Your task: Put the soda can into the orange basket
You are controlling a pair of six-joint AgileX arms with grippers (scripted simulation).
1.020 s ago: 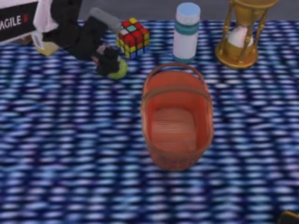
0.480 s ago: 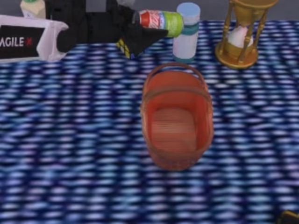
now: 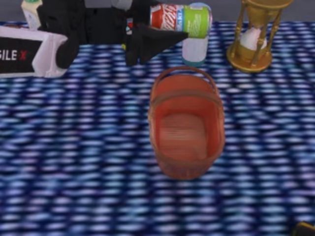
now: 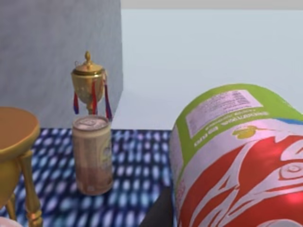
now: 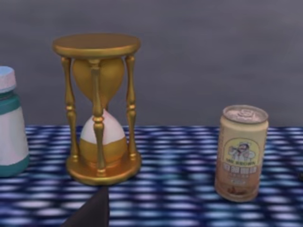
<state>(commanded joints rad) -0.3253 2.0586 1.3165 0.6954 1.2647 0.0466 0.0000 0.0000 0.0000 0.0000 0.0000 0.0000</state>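
The left claw (image 3: 147, 37) is pinching the red, white and lime-green soda can (image 3: 181, 20), carrying it sideways above the counter; the large oval orange woven basket (image 3: 215, 129) is waiting empty, so the drop remains.

You're seeing blue-patterned table (image 3: 74, 162) carrying orange basket (image 3: 186, 123), white bottle (image 3: 194, 49), hourglass (image 3: 256, 37), tan can (image 5: 240, 152), trophy (image 4: 89, 85).
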